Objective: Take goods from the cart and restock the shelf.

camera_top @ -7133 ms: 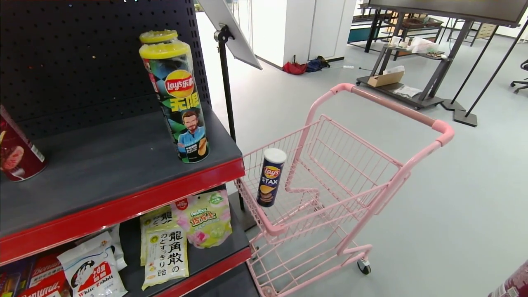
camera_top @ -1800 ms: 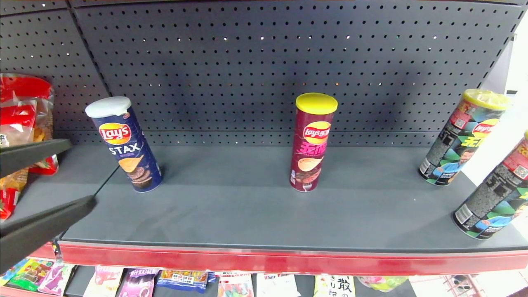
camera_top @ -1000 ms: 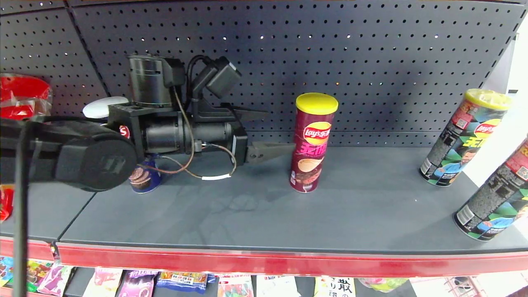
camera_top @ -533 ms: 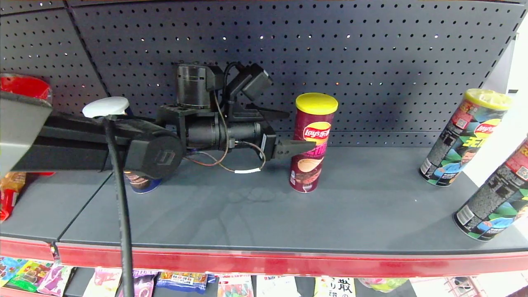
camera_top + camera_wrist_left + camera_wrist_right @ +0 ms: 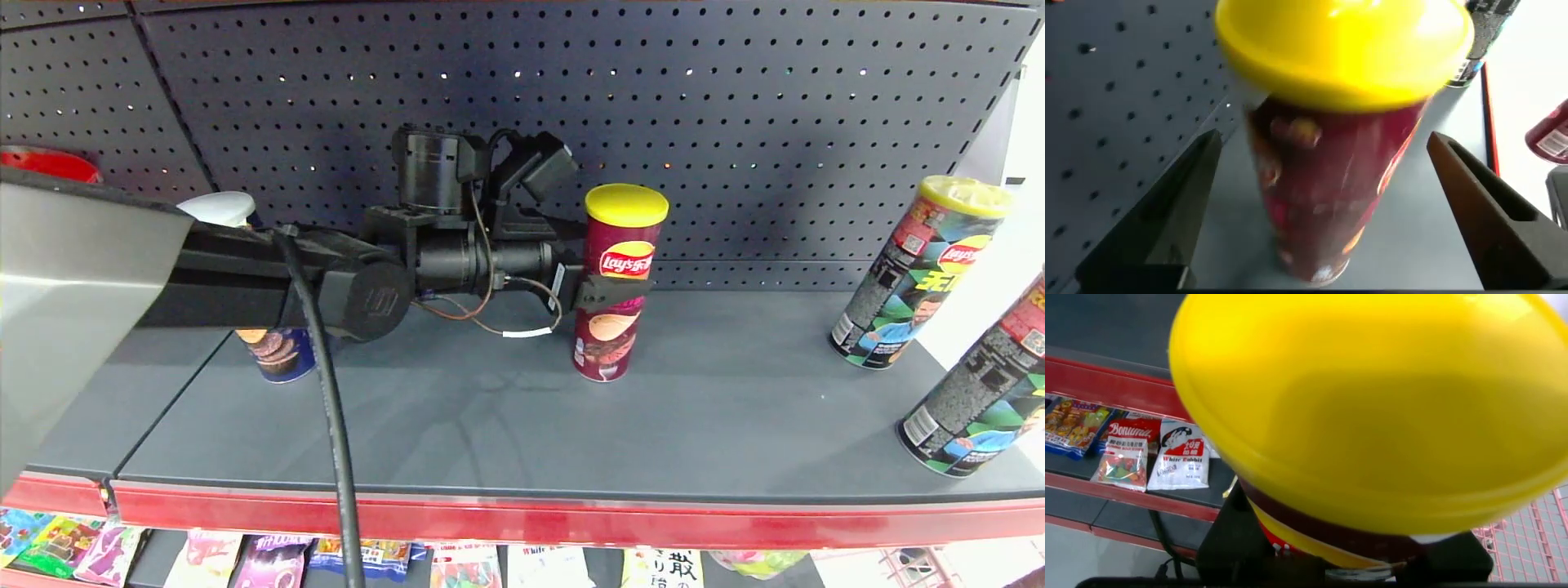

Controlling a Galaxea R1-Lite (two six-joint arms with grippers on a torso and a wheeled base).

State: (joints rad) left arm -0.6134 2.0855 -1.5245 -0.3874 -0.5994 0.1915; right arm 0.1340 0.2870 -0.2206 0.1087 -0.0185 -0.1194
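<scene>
Left tool [image 5: 1324, 144] agape astride maroon can [image 5: 1319, 214]; right tool [image 5: 1343, 557] grips canister [image 5: 1372, 400].

Dim shelf [image 5: 653, 433], soft shadows on pegboard [image 5: 735, 122], white glare at right; edges bowed

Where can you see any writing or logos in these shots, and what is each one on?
Round logo, large characters beneath: maroon chip can, logo legible, characters mostly hidden by the left tool.
Logo and characters: rear green-patterned can, legible; nearer green-patterned can, partly cut off.
Large characters: white packet under the shelf, cut off.
Product names: red bag and white bag below the shelf's red edge, legible.
Blue can: print hidden behind the left arm.
</scene>
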